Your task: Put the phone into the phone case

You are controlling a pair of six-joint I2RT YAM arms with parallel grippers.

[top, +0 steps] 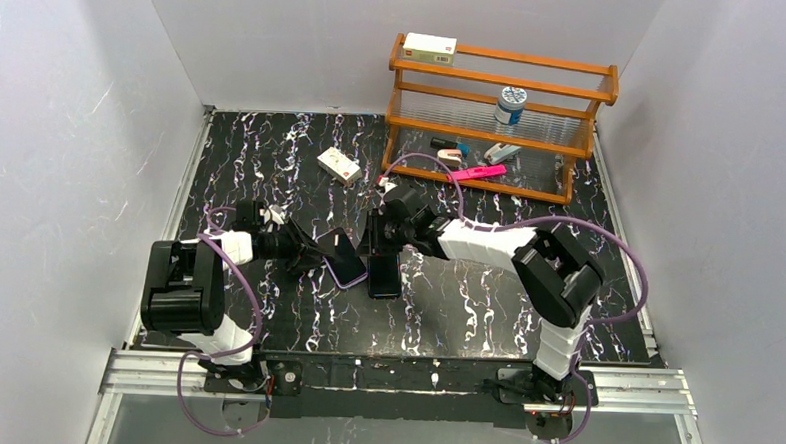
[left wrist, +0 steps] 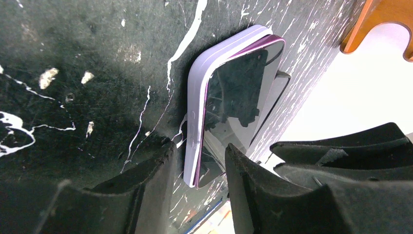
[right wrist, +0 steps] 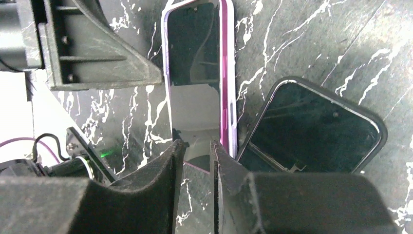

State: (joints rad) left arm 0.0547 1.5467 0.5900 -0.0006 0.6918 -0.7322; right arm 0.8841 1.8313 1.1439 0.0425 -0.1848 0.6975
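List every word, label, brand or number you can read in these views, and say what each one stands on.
Nothing can be read as text.
Top box on the wooden rack: printed label, too small to read.
White box left of the rack: red mark, too small to read.
Bottle in the rack: blue print, blurred.
Phone and phone case: no text shows.
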